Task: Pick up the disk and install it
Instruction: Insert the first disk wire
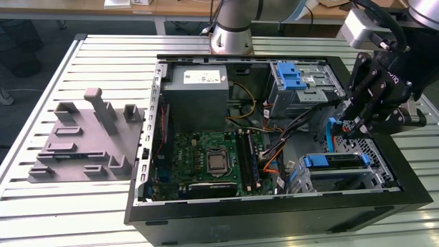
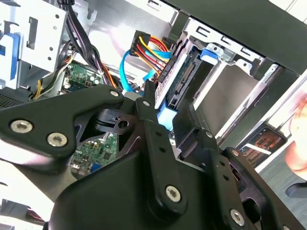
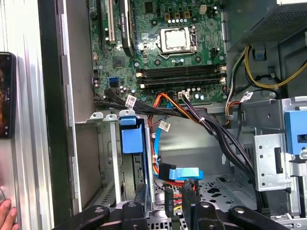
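Note:
My black gripper (image 1: 355,131) hangs inside the open computer case (image 1: 147,154), at the exterior view's right, above the drive cage (image 1: 373,164). In the second wrist view its fingers (image 2: 146,108) are part open, not gripping the disk (image 2: 180,81), which stands on edge with a blue rail between the fingers. The disk's far end reaches into the silver cage, beside a blue tab (image 2: 211,52). Coloured power wires (image 2: 148,48) and a light blue data cable (image 2: 123,72) run close to it. The first wrist view shows the gripper (image 3: 163,199) next to the blue-tabbed slot (image 3: 132,139).
The case holds a grey power-supply box (image 1: 199,85), a green motherboard (image 1: 213,157) and an upper bay with a blue latch (image 1: 296,77). Cable bundles (image 1: 274,139) cross the middle. A grey fixture (image 1: 86,136) lies on the slatted table. A hand (image 3: 5,215) shows outside the case.

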You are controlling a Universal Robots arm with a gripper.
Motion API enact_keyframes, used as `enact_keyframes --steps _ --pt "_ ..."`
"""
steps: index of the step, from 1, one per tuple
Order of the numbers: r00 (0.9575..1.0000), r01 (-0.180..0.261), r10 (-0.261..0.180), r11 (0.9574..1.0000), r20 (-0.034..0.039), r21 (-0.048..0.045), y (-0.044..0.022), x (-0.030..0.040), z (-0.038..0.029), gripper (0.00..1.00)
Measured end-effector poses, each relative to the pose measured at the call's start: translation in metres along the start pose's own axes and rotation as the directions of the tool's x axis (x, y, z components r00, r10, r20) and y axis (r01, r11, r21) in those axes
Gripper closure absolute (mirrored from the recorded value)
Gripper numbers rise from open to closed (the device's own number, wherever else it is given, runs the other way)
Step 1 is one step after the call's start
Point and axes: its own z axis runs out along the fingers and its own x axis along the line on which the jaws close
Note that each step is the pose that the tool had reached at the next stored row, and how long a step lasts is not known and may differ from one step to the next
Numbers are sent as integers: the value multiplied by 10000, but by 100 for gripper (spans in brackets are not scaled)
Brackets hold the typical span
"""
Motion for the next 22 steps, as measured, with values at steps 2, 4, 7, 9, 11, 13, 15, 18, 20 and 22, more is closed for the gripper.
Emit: enact_keyframes --steps 2,4,7,9,11,13,15,18,20,22 --pt "10000 2 -2 10000 1 15 -1 0 8 58" --pt "10000 1 -1 10000 4 35 -1 0 18 58" --pt "10000 1 -1 10000 5 48 -1 0 29 58" --pt "10000 1 -1 10000 5 50 -1 -1 37 58" --pt "10000 -2 2 10000 5 50 -1 -1 44 58" --pt "10000 -1 1 10000 5 50 -4 -1 52 58" --pt "10000 -1 1 10000 4 50 -6 -2 59 58" --pt "10000 -1 1 10000 4 50 -9 -3 66 66" --pt "10000 -1 1 10000 6 50 -9 -5 72 66" --pt "10000 -1 1 10000 6 50 -10 -9 77 66"
